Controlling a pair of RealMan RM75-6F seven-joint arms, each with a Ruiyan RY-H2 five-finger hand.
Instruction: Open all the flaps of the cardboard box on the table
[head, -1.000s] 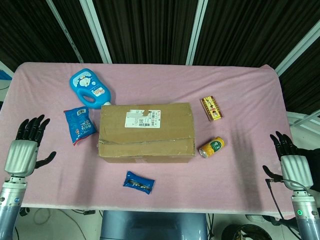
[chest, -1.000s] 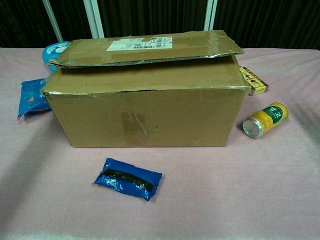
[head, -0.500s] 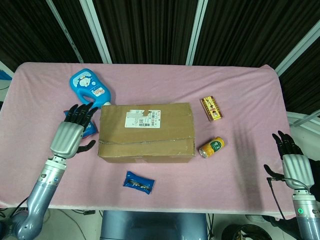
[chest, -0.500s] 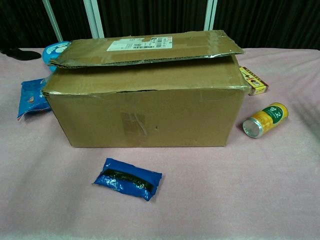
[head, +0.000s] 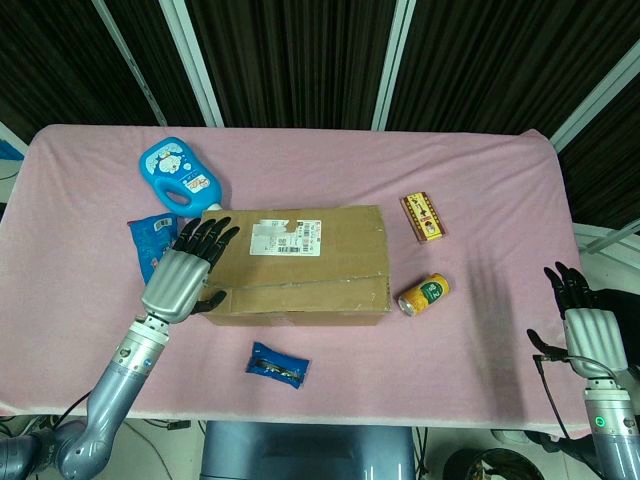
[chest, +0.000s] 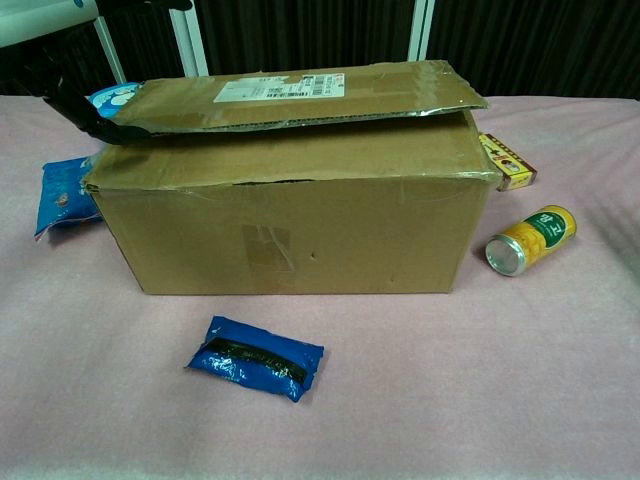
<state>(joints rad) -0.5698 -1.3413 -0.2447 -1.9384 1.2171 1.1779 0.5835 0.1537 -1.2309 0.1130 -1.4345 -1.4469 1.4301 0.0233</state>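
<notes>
The brown cardboard box (head: 300, 262) (chest: 290, 215) stands in the middle of the pink table. Its two long top flaps lie down; the far flap (chest: 300, 95), the one with a white label, is lifted slightly along its front edge. My left hand (head: 186, 272) hovers over the box's left end with fingers spread, its dark fingertips (chest: 85, 112) at the left edge of the far flap. It holds nothing. My right hand (head: 585, 325) stays at the table's right edge, fingers apart, far from the box.
A blue bottle (head: 178, 176) lies behind the box on the left, a blue snack bag (head: 150, 240) beside the left end. A small blue packet (head: 277, 365) lies in front. A yellow can (head: 424, 294) and a small yellow box (head: 423, 216) lie to the right.
My left hand has swung in from the table's left edge, rightward to the box's left end. The right hand has barely moved. The flaps lie as before.
</notes>
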